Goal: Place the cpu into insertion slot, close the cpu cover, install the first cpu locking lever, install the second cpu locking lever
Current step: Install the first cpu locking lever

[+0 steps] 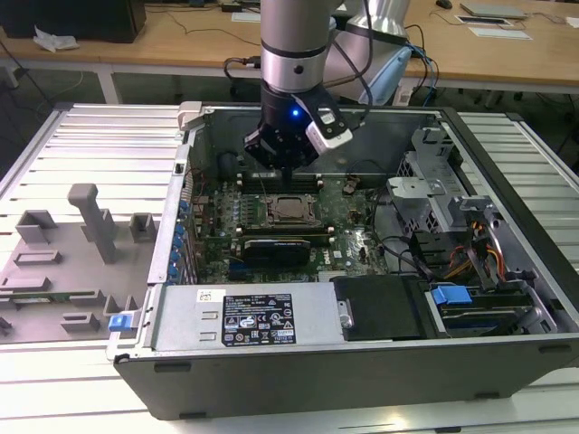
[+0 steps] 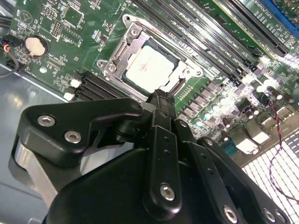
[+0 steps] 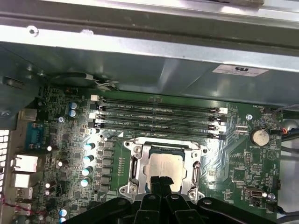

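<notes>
Silvery-beige square cpu [image 3: 164, 169] sits in the dark-rimmed insertion slot [image 3: 163, 149] beneath the thin silver-grey cpu cover [image 3: 138, 163], apparently down; black gripper [image 3: 162, 180], fingers together at the cover's edge, should press squarely, sparing the cpu

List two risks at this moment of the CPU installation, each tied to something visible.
1. The end effector sits at the edge of the cpu cover, near the cpu; pressing off-target might scratch the chip or bend the frame.
2. The memory slots lie close beside that cover; a sideways sweep could strike them.
</notes>
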Motion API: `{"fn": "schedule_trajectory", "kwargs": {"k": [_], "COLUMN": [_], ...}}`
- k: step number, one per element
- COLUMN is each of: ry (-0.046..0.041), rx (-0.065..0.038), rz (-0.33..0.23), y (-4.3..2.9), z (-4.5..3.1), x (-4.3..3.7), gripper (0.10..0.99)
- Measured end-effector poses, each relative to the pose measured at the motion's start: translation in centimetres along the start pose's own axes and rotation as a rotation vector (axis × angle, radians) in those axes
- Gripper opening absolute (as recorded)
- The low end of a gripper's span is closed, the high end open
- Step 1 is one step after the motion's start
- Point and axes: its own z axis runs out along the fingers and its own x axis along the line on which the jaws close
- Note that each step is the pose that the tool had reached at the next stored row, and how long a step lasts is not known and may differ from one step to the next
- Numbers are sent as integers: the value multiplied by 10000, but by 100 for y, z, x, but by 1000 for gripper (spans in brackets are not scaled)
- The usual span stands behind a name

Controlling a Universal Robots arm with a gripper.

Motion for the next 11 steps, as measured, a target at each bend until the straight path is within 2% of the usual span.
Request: {"fn": "schedule_trajectory", "kwargs": {"k": [7,11], "ry": [0,0], "rx": [0,0], "rz": [0,-1], "y": [6,6], "z": [-102,-107], "x": [-3,-2], "gripper": [106,106]}}
